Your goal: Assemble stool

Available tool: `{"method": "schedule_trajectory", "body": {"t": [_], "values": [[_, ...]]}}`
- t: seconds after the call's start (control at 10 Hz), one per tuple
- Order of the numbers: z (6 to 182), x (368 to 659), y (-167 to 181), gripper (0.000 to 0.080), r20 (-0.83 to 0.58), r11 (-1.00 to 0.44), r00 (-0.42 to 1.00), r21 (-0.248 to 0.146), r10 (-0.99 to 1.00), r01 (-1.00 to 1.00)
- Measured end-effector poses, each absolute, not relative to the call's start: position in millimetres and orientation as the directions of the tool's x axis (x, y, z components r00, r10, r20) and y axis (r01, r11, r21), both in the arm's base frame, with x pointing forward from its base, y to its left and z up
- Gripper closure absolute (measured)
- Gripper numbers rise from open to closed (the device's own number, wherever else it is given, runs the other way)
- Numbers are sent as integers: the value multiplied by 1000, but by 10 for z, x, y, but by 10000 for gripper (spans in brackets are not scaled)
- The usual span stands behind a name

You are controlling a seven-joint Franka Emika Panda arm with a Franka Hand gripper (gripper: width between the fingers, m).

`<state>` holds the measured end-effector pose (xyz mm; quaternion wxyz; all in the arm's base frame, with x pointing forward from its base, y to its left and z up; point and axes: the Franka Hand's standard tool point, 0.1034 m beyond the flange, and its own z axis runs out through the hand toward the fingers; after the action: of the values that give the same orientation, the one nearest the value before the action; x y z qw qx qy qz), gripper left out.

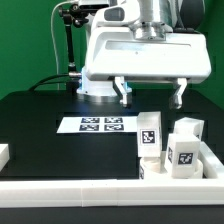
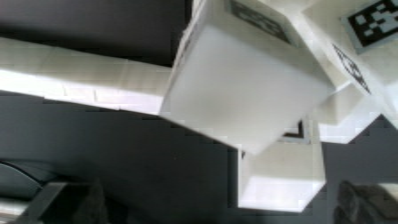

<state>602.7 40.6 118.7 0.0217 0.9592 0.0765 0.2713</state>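
Overhead, the claw (image 1: 150, 94) hangs spread and empty above the legs (image 1: 149, 133) crowded beside the border rail (image 1: 60, 190).

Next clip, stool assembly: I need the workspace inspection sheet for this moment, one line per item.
Surface: black table; the marker board lies flat mid-table.
Job's things: white tagged legs stand clustered at the exterior view's right, inside the corner of the border rails; no round seat can be made out.
Clutter: a white piece, cut off at the exterior view's left edge; cannot tell what it is.
Grippers: gripper open, fingers spread, hovering over the legs and holding nothing.
Cables: a white one and black ones show by the robot's base; a black stand rises behind the table.
Surroundings: green backdrop.
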Motion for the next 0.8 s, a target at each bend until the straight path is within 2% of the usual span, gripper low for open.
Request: {"method": "schedule_trajectory", "body": {"t": [0.2,0.4,0.6,0.7,0.8], "values": [[1170,6014,414,150,504,-987,849,80,159,137],[1188,5956,419,150,446,-995,889,35,99,93],[1205,5925,541,150,270,-998,962,-30,48,58],[1246,5992,565,150,252,-998,966,-37,49,60],[1209,5906,587,150,155,-997,986,-49,57,65]]}}
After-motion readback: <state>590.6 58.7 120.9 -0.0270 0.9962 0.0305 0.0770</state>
